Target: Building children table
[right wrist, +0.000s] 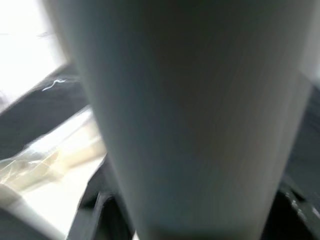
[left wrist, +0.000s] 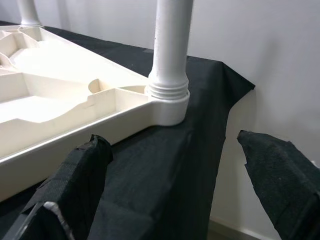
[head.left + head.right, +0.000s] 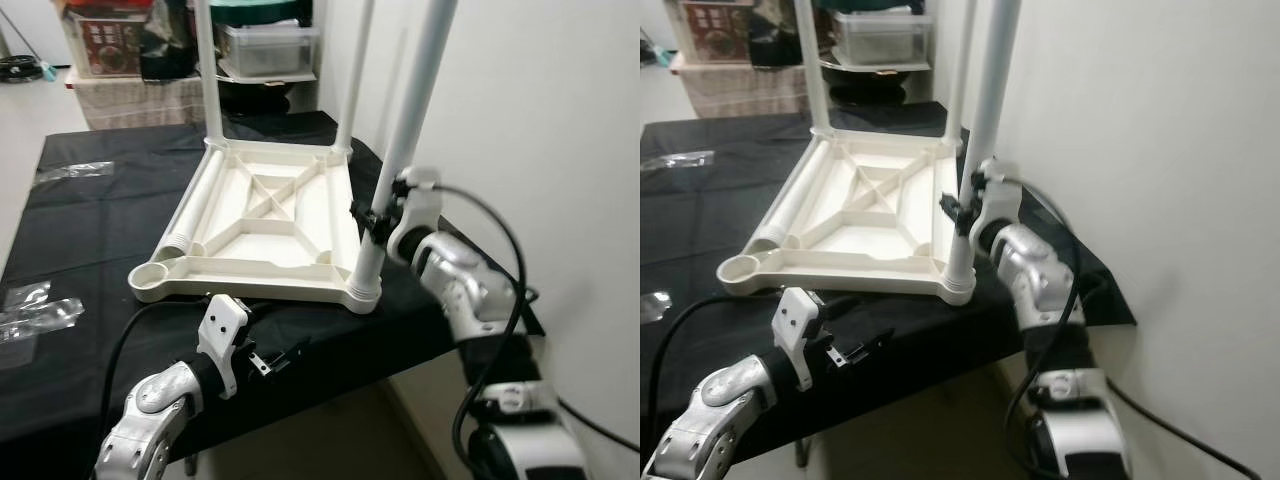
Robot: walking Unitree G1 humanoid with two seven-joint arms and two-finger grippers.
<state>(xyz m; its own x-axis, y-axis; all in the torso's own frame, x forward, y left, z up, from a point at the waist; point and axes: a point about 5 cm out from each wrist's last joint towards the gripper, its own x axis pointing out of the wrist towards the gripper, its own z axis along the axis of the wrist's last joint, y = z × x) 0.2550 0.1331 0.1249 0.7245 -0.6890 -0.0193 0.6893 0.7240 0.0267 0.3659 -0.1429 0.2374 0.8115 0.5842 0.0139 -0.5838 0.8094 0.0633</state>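
A cream plastic tabletop (image 3: 262,215) lies upside down on the black-covered table (image 3: 100,230). White legs stand in its far left, far right and near right corners. The near left socket (image 3: 150,275) is empty, and what looks like a loose leg (image 3: 195,200) lies along the left rim. My right gripper (image 3: 366,216) is shut around the near right leg (image 3: 395,165) a little above its base; that leg (image 1: 190,125) is close up in the right wrist view. My left gripper (image 3: 275,360) hangs open at the table's front edge, fingers (image 2: 75,185) spread wide, pointing toward the leg's threaded base (image 2: 169,97).
Clear plastic bags (image 3: 35,310) lie at the left of the table, another (image 3: 75,170) further back. A white wall (image 3: 540,120) runs close along the right side. Storage boxes (image 3: 265,45) stand behind the table. The cloth's right corner (image 2: 235,82) hangs over the edge.
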